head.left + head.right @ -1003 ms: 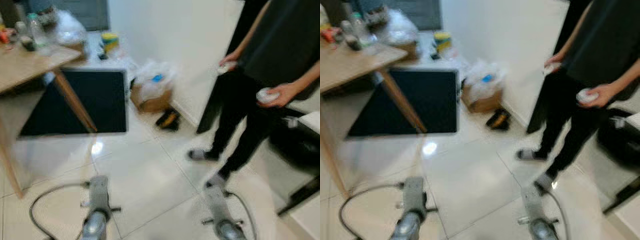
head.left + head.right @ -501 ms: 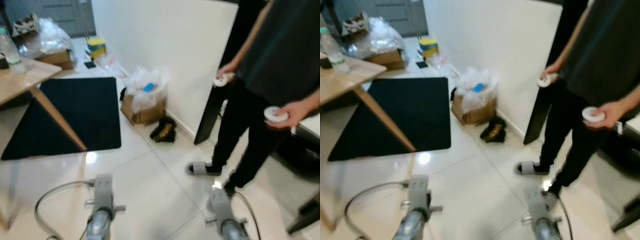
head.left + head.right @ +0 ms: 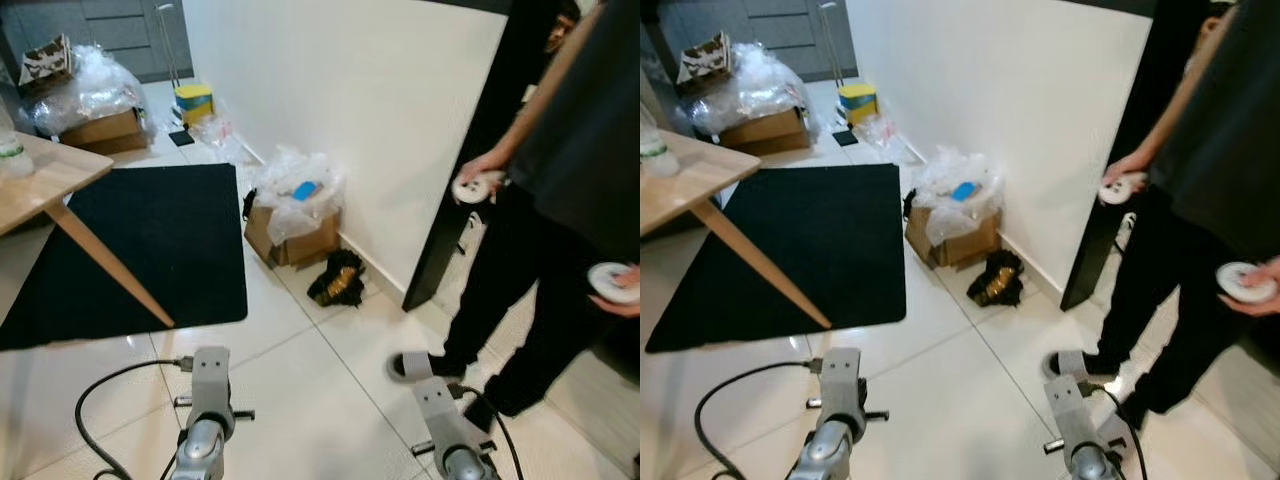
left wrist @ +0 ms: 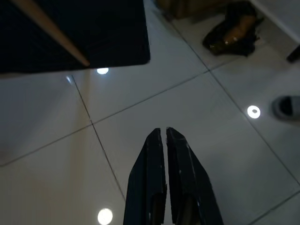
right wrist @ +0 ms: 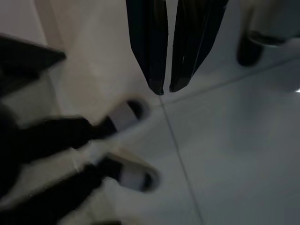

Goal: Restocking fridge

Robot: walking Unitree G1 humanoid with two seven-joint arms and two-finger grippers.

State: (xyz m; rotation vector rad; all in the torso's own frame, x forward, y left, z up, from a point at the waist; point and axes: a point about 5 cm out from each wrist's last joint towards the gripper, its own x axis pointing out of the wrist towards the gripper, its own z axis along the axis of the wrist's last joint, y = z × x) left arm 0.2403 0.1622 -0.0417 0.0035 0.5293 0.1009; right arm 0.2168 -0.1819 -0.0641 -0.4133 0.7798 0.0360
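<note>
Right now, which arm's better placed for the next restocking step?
Neither yet, as far as I can judge. The left gripper and right gripper both hang over bare floor with jaws together, holding nothing. The right hangs close to the person, so the left has more room.

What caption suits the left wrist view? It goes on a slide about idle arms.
Left gripper, shut and empty, hangs over the white tiled floor near a black mat.
</note>
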